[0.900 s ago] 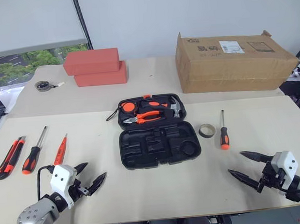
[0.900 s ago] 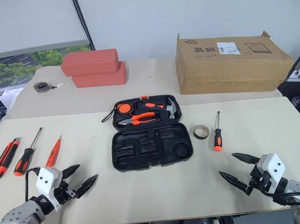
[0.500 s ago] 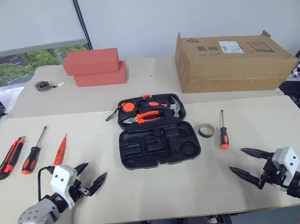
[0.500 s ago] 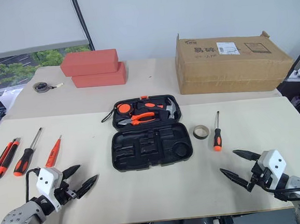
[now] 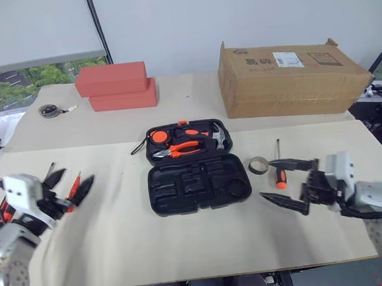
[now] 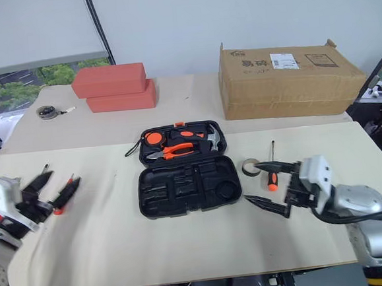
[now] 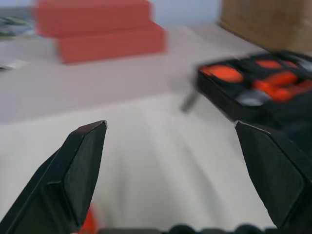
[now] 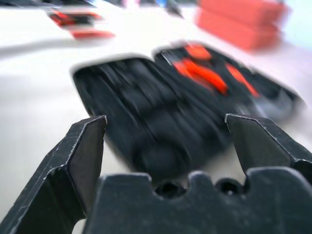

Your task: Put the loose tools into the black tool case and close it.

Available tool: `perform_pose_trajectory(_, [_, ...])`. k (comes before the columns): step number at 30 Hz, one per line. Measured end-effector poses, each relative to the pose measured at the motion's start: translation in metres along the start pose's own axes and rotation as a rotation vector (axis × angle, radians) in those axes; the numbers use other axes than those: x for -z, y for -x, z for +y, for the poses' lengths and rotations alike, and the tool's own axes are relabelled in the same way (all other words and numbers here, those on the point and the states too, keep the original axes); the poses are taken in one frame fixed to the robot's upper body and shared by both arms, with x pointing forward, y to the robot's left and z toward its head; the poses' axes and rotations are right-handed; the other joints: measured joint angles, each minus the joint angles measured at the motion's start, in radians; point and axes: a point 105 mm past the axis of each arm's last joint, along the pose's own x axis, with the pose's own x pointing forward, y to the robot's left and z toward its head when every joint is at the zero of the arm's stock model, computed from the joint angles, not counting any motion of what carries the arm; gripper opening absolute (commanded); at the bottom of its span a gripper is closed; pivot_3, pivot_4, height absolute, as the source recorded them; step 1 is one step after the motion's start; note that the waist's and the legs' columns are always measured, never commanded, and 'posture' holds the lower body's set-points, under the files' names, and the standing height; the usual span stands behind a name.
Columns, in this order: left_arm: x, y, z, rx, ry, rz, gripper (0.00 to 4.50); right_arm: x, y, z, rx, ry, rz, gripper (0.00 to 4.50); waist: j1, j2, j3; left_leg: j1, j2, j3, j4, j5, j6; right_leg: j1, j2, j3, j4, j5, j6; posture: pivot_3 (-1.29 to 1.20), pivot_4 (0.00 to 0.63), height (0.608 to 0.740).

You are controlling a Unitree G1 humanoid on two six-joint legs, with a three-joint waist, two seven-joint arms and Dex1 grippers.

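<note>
The black tool case lies open mid-table; its far half holds orange-handled pliers and a hammer, and the near half's recesses are empty. To its right lie a small dark tape roll and a black-and-orange screwdriver. My right gripper is open, points left toward the case, and hangs just in front of that screwdriver. At the table's left edge my left gripper is open above the slim orange tester screwdriver. A second screwdriver's shaft pokes out beside it. The utility knife is mostly hidden behind my left hand.
A large cardboard box stands at the back right and two stacked red blocks at the back left. A small tape measure lies left of the blocks. Bare tabletop stretches in front of the case.
My left gripper has swung out to the left, over the tools lying there. My right gripper has turned to point left and moved in beside the right-hand screwdriver. The camera shifted slightly.
</note>
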Motion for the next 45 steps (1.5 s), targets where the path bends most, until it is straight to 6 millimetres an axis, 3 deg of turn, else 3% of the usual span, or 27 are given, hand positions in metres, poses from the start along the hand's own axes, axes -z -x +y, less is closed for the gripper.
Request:
perform_pose_trajectory(2, [0.006,0.008,0.031,-0.105,-0.006,0.075,4.5,-0.01,-0.023,0.006,-0.061,0.001,-0.049,4.49,-0.002,-0.001,0.0,-0.001,0.0,0.001,0.0,-0.001,0.001,-0.001,0.002,0.0,0.0,-0.001,-0.001,0.0,0.15,0.712])
perform_pose_trajectory(5, [0.021,0.024,0.061,-0.192,-0.051,0.198,4.5,-0.023,-0.038,0.01,-0.12,0.013,-0.094,4.49,-0.001,-0.001,0.0,-0.001,-0.001,0.003,0.0,-0.003,0.002,-0.001,0.001,0.0,0.0,-0.002,0.0,0.0,0.15,0.712])
perform_pose_trajectory(9, [0.039,0.037,0.091,-0.273,-0.034,0.281,4.5,-0.029,-0.043,0.008,-0.134,0.021,-0.115,4.49,0.013,-0.004,0.0,-0.001,-0.004,0.003,0.002,-0.006,-0.004,-0.002,-0.001,-0.001,-0.002,-0.005,0.002,0.0,0.15,0.712])
perform_pose_trajectory(14, [0.039,0.036,0.11,-0.306,-0.038,0.282,4.5,-0.025,-0.042,0.007,-0.147,0.007,-0.105,4.49,0.016,-0.009,0.0,0.0,-0.004,0.003,0.001,-0.007,-0.005,-0.002,-0.003,0.0,-0.003,-0.005,0.002,0.0,0.15,0.712])
perform_pose_trajectory(21, [0.043,0.028,0.103,-0.236,-0.053,0.294,4.5,-0.019,-0.039,0.01,-0.142,-0.014,-0.098,4.49,0.006,-0.01,0.0,0.0,-0.001,0.003,0.001,-0.006,-0.006,0.0,-0.003,0.0,0.0,-0.005,0.002,0.0,0.15,0.712])
perform_pose_trajectory(25, [0.036,0.012,0.083,-0.135,-0.064,0.29,4.5,-0.017,-0.037,0.011,-0.13,-0.024,-0.093,4.49,0.004,-0.009,0.0,0.001,-0.001,0.003,0.001,-0.006,-0.006,0.0,-0.002,0.0,0.002,-0.005,0.002,0.0,0.15,0.712])
perform_pose_trajectory(31, [0.062,0.013,0.076,-0.145,-0.004,0.392,4.5,-0.015,-0.033,0.014,-0.126,-0.025,-0.087,4.49,-0.006,-0.01,0.0,0.002,0.0,0.003,0.001,-0.006,-0.006,0.0,0.0,0.0,0.003,-0.005,0.002,0.0,0.15,0.712])
perform_pose_trajectory(38, [0.071,0.017,0.075,-0.177,0.035,0.457,4.5,-0.016,-0.031,0.012,-0.113,-0.005,-0.09,4.49,-0.001,-0.01,0.0,0.002,0.0,0.003,0.001,-0.006,-0.006,0.001,0.0,0.0,0.003,-0.005,0.002,0.0,0.15,0.712])
perform_pose_trajectory(41, [0.071,0.017,0.074,-0.183,0.042,0.47,3.8,-0.015,-0.03,0.01,-0.108,-0.005,-0.09,4.5,0.0,-0.01,0.0,0.003,-0.001,0.003,0.001,-0.006,-0.006,0.001,-0.001,0.0,0.003,-0.005,0.002,0.0,0.15,0.712])
perform_pose_trajectory(45, [0.071,0.017,0.073,-0.192,0.043,0.48,2.36,-0.017,-0.027,0.008,-0.097,0.001,-0.094,4.5,-0.001,-0.009,0.0,0.003,0.0,0.003,0.001,-0.006,-0.006,0.001,-0.001,0.001,0.003,-0.005,0.002,0.0,0.15,0.712])
